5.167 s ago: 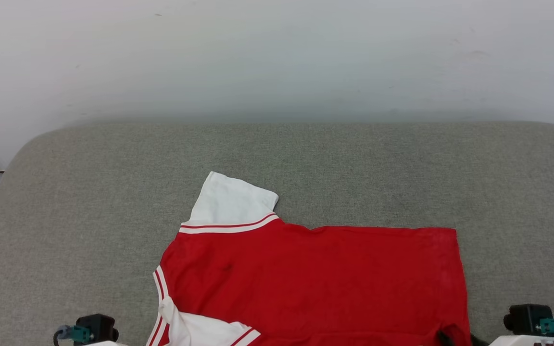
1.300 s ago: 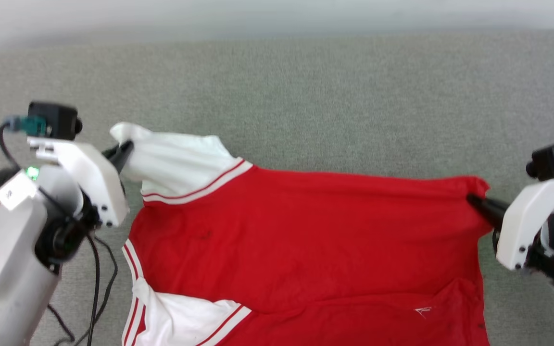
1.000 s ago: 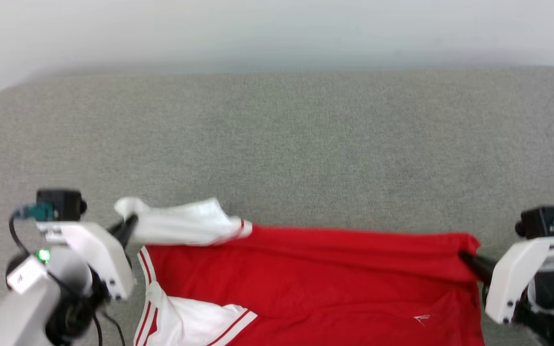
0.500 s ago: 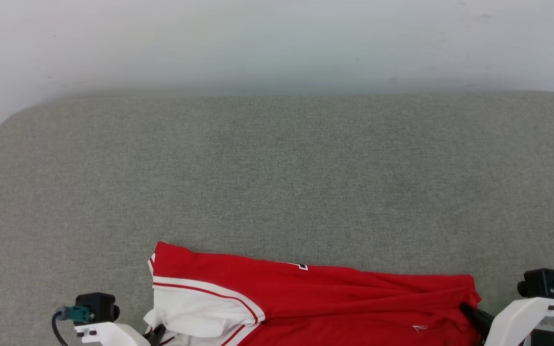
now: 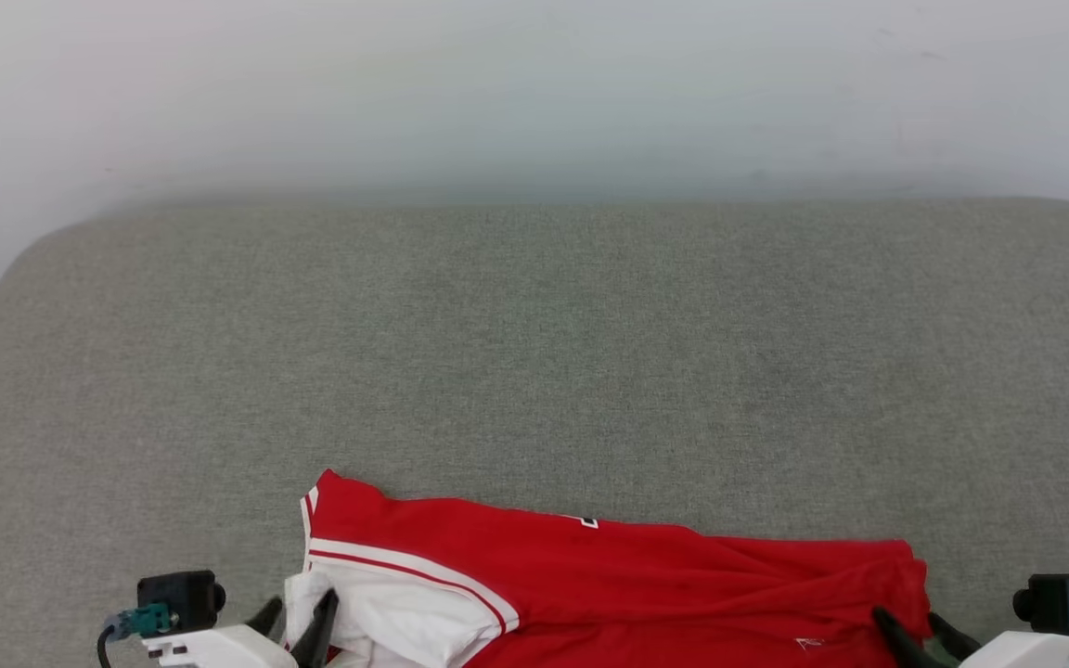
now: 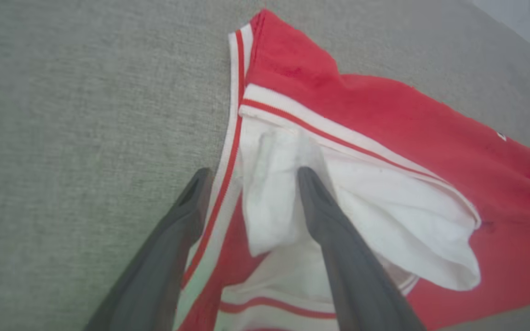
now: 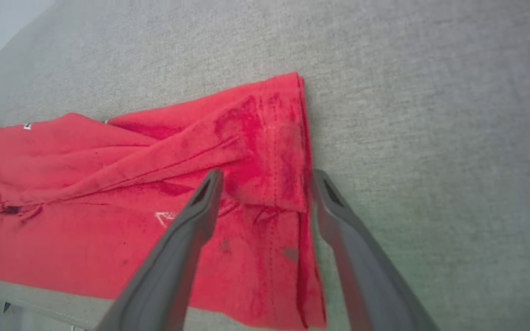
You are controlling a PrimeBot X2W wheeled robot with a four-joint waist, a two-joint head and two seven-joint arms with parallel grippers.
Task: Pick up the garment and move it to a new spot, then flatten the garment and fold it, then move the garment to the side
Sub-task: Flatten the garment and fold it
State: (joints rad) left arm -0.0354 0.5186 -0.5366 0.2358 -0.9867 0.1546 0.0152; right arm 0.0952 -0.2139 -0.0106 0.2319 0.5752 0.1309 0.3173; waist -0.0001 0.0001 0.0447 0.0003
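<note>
Garment point(image 5: 646, 575) on cushion's point(image 5: 534, 353) near edge, between left claw point(image 5: 298, 610), right claw point(image 5: 906, 617).

The red garment point(image 5: 646, 584) lies folded and rumpled before me on the grey cushion point(image 5: 534, 353), its white sleeve bunched leftward, perhaps doubled.

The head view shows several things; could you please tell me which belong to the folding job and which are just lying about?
Job: garment, red with a white sleeve; left claw, open at the sleeve; right claw, open at the hem end.
Just there: grey padded surface; pale wall behind.
</note>
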